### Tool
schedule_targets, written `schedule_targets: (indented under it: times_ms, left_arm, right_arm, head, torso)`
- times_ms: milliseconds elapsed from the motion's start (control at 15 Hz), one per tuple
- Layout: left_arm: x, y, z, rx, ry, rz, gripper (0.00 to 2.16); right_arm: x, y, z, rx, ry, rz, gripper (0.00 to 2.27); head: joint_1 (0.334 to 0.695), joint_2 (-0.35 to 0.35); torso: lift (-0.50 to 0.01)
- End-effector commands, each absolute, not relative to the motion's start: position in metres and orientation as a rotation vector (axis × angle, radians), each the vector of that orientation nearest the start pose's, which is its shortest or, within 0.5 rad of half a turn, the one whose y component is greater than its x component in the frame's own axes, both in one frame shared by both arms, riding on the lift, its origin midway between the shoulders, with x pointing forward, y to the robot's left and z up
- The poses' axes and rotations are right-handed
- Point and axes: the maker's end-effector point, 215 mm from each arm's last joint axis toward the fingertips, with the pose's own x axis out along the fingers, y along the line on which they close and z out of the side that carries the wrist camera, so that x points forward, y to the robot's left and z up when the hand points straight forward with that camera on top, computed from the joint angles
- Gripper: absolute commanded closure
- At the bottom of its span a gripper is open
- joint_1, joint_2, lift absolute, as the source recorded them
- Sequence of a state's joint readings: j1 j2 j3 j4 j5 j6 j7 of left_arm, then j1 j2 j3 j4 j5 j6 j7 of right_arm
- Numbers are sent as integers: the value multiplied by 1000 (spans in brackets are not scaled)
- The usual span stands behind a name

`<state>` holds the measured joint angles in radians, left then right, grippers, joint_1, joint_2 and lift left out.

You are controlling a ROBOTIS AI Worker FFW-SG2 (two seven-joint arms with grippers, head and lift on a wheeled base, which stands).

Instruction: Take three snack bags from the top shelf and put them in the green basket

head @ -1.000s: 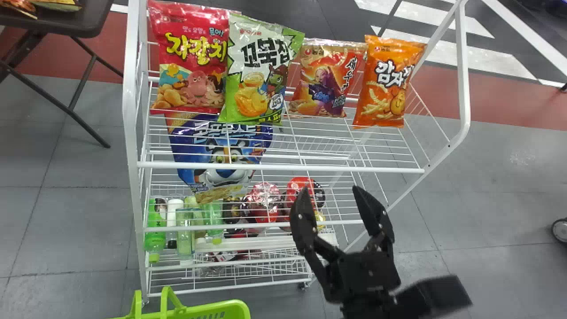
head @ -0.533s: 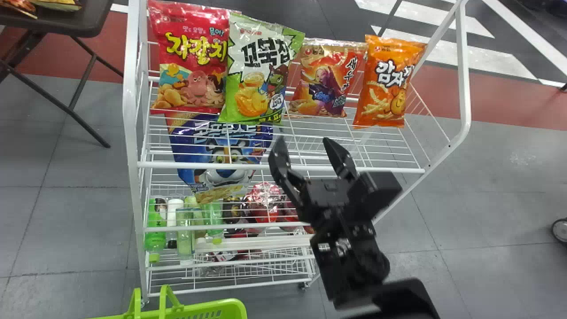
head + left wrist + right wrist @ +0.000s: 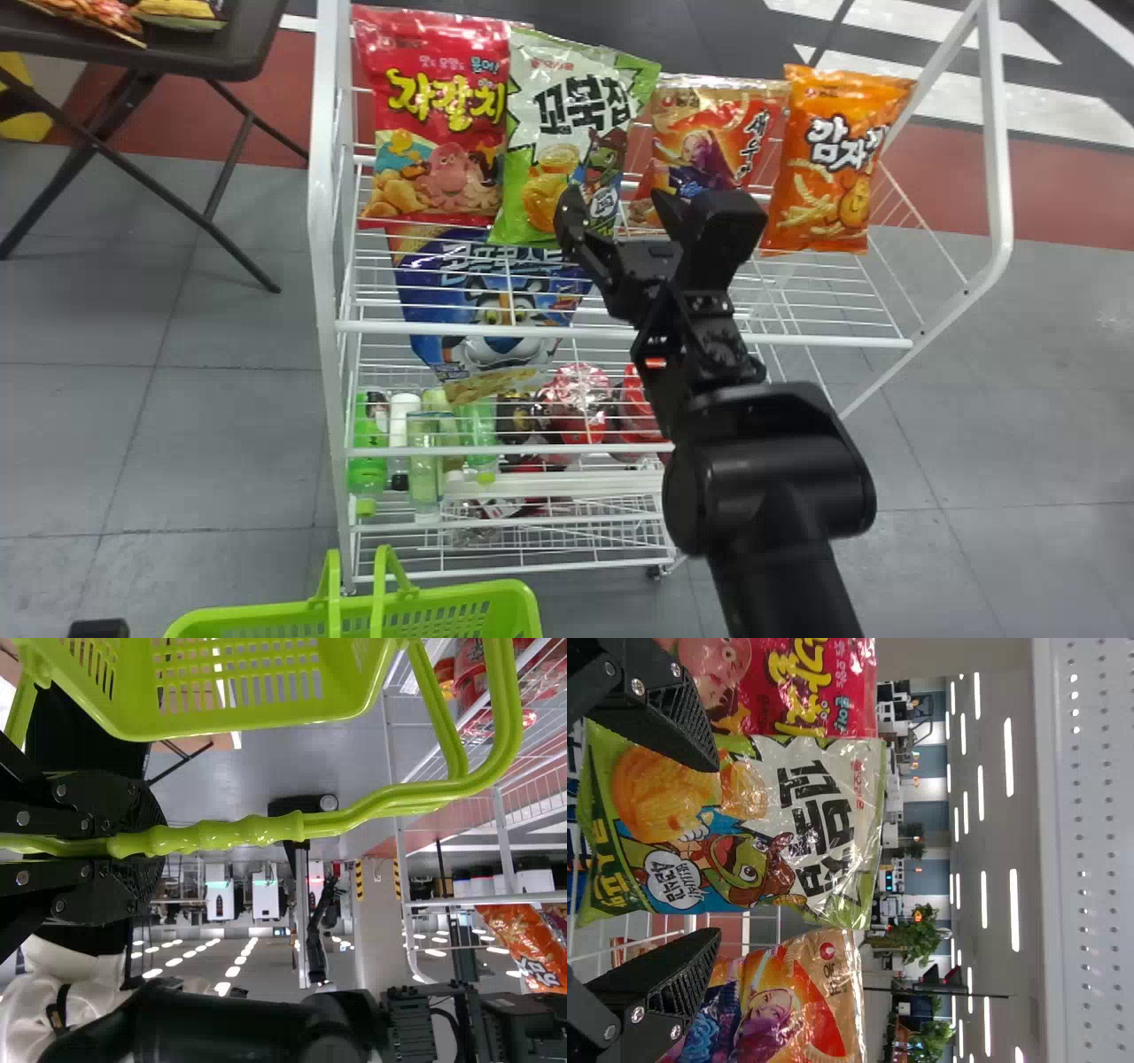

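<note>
My right gripper (image 3: pixel 620 202) is open at the top shelf, in front of the green-and-white snack bag (image 3: pixel 571 124). From the right wrist camera, the gripper (image 3: pixel 716 849) has that bag (image 3: pixel 788 815) beyond its spread fingers, not gripped. A red bag (image 3: pixel 434 115) stands on one side of it; a red-orange bag (image 3: pixel 713 115) and an orange bag (image 3: pixel 837 159) are on the other. The green basket (image 3: pixel 292 616) is at the bottom left. In the left wrist view my left gripper (image 3: pixel 133 847) is shut on the handle of the basket (image 3: pixel 239 726).
The top shelf's white front rail (image 3: pixel 532 330) runs below the bags. Lower levels hold a blue bag (image 3: pixel 496 310), bottles (image 3: pixel 425 461) and red packages (image 3: pixel 580 408). A dark folding table (image 3: pixel 177 44) stands at the far left.
My right gripper has moved forward, from in front of the top shelf's front rail to the green-and-white bag, staying open. The head view has shifted left, showing more of the basket.
</note>
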<state>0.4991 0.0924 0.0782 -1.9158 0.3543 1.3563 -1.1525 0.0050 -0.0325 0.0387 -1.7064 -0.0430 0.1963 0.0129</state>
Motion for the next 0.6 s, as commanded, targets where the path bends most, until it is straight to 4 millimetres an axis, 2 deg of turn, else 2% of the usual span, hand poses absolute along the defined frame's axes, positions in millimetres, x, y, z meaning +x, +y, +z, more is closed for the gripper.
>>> schedule_targets:
  times_ms: [0, 133, 333, 400, 467, 533]
  left_arm:
    - [170, 44, -487, -1081, 1184, -1022, 1997]
    - [173, 45, -489, -1083, 1187, -1019, 1997]
    - [180, 45, -491, -1081, 1185, -1016, 1997]
    - [181, 45, -491, -1079, 1184, -1015, 1997]
    - [184, 45, -492, -1075, 1183, -1014, 1997]
    - [186, 45, -492, -1072, 1181, -1013, 1997]
  right_arm:
    - [626, -211, -334, 11, 89, 73, 181]
    - [642, -211, -336, 20, 102, 105, 181]
    - [656, -206, -341, 24, 126, 133, 221]
    - [656, -202, -345, 27, 143, 161, 508]
    - [656, -196, -353, 33, 176, 194, 886]
    - [656, -194, -359, 34, 206, 217, 1372]
  head:
    - [695, -247]
    - [695, -234]
    - [695, -222]
    - [695, -219]
    - [695, -215]
    - [695, -209]
  torso:
    - [-44]
    - [-44]
    - [-44]
    - [-44]
    - [-44]
    - [-44]
